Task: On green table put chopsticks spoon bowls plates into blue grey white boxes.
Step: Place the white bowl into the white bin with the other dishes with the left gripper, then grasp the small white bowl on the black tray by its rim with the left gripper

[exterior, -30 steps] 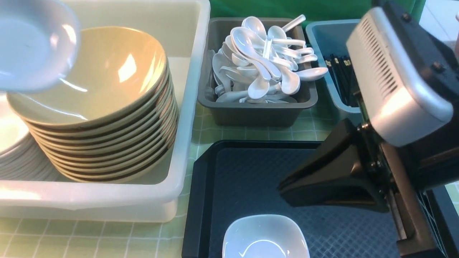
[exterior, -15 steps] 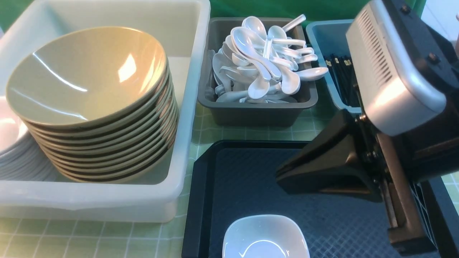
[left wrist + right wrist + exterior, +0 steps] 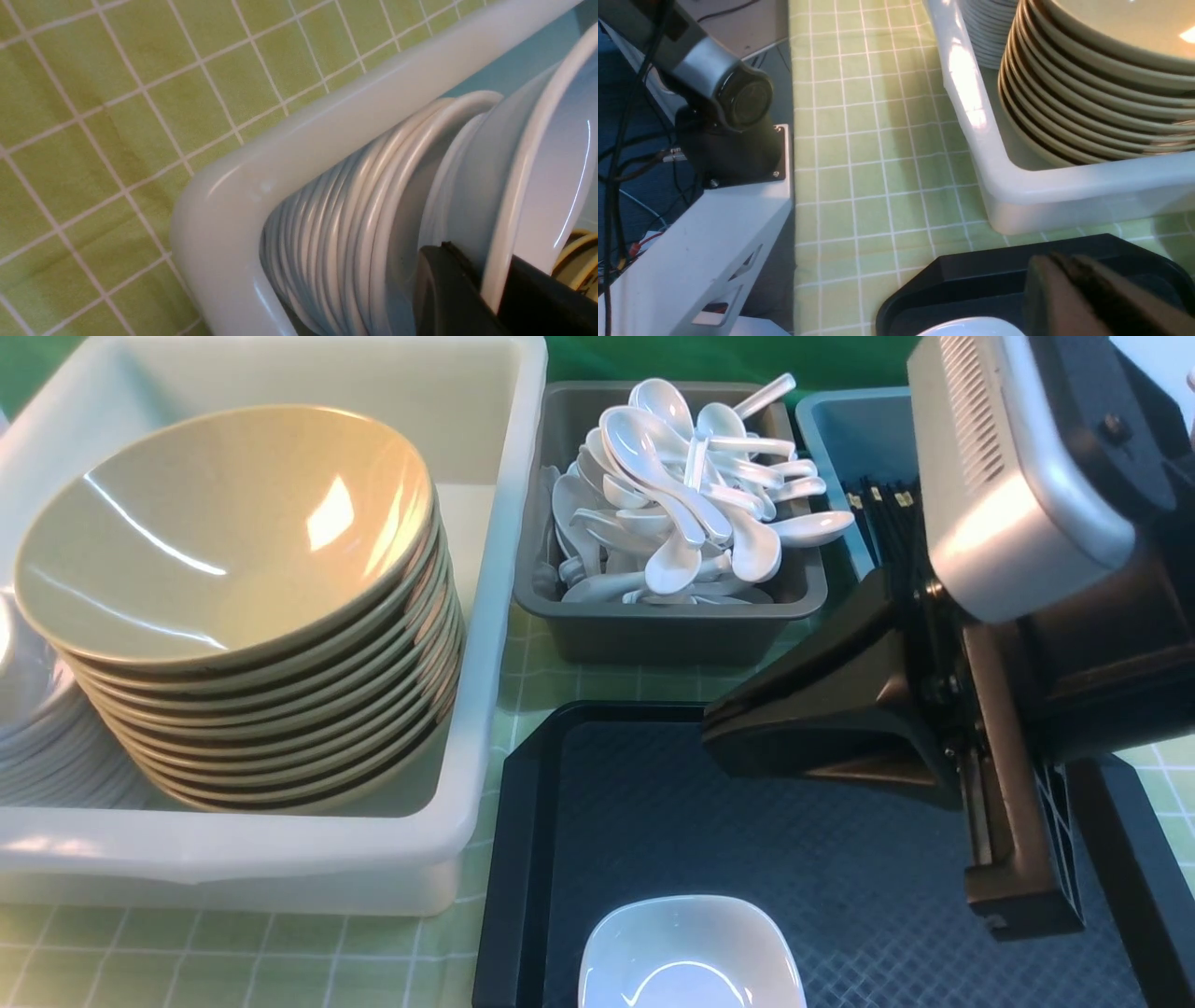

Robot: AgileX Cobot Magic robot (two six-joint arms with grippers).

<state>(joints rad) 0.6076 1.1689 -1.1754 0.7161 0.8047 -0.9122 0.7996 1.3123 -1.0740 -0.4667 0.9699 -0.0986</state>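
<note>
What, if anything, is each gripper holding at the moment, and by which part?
The left gripper pinches a white plate by its rim; the right gripper is shut and holds nothing.

A black tray (image 3: 519, 821) lies flat in the near middle, with a raised rim, slanted corners and a floor pressed with a fine diamond pattern. A dark green backdrop (image 3: 691, 357) hangs at the far side. The right wrist view shows black cables (image 3: 616, 172) over a blue floor (image 3: 635, 121), with a red wire (image 3: 639, 244) among them.
</note>
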